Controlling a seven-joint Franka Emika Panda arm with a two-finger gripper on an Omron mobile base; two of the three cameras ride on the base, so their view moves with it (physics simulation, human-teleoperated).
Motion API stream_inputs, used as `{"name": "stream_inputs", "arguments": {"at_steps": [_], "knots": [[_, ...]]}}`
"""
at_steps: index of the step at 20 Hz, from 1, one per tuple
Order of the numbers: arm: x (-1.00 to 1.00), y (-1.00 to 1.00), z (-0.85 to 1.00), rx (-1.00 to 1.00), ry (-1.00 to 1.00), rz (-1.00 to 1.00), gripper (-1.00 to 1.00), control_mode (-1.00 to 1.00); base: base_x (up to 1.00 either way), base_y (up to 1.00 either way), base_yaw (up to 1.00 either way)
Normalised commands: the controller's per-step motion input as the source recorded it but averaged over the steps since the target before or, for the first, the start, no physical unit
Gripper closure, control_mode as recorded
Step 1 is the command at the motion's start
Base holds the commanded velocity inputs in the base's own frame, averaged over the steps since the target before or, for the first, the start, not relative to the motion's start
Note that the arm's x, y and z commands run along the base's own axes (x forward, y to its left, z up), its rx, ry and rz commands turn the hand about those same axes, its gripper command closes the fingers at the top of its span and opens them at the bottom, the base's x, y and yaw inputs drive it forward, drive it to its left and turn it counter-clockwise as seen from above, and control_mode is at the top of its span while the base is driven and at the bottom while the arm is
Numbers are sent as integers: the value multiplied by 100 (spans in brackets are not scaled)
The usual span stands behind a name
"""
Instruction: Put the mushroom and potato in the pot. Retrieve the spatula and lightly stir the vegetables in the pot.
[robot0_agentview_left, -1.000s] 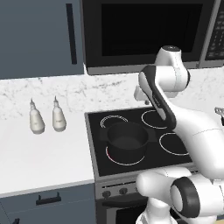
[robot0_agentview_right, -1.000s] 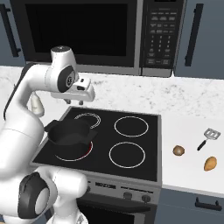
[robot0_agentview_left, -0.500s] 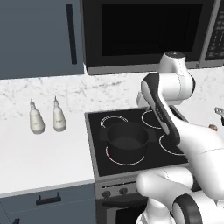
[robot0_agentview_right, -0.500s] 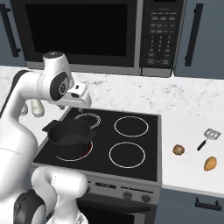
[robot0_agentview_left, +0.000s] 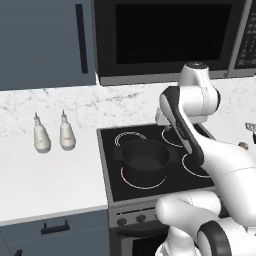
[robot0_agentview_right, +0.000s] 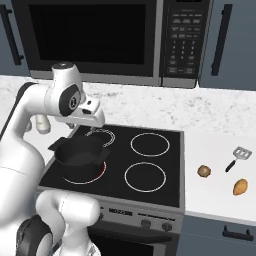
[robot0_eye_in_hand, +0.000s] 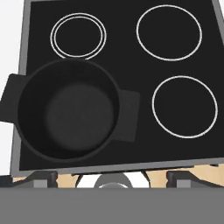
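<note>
Stove top, pot (robot0_eye_in_hand: 68, 111) on the front burner nearest the arm; its inside is seen dark and bare in the hand view. Neither vegetable has yet been put in.

The tool (robot0_agentview_right: 95, 117) is seen above the back edge of the stove, just past the pot. Its jaws are taken to stand wide apart, with nothing held; the tips themselves are barely made out at the bottom of the hand view.

On the surface beside the stove, in the right base view: mushroom (robot0_agentview_right: 203, 171) nearest the stove edge, potato (robot0_agentview_right: 240, 186) at about 4 o'clock from it, spatula (robot0_agentview_right: 237, 157) at about 2 o'clock from the mushroom, its handle running down toward 7 o'clock.

Key relation: from the tool, the vegetables lie well apart toward 4 o'clock, across the whole stove. A long sideways swing is judged necessary before any pick-up; the mushroom is the nearer of the two.
</note>
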Motion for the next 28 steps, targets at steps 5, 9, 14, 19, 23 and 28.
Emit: {"name": "stream_inputs", "arguments": {"at_steps": [5, 9, 14, 19, 23, 28], "knots": [[0, 0, 0, 0, 0, 0, -100, 100, -3, -32, -2], [0, 0, 0, 0, 0, 0, -100, 100, 0, -56, 0], [0, 0, 0, 0, 0, 0, -100, 100, -4, -57, -2], [0, 0, 0, 0, 0, 0, -100, 100, 0, -52, 0], [0, 0, 0, 0, 0, 0, -100, 100, 4, -24, 0], [1, -2, -3, 0, 1, 0, -100, -100, 13, -1, 0]]}}
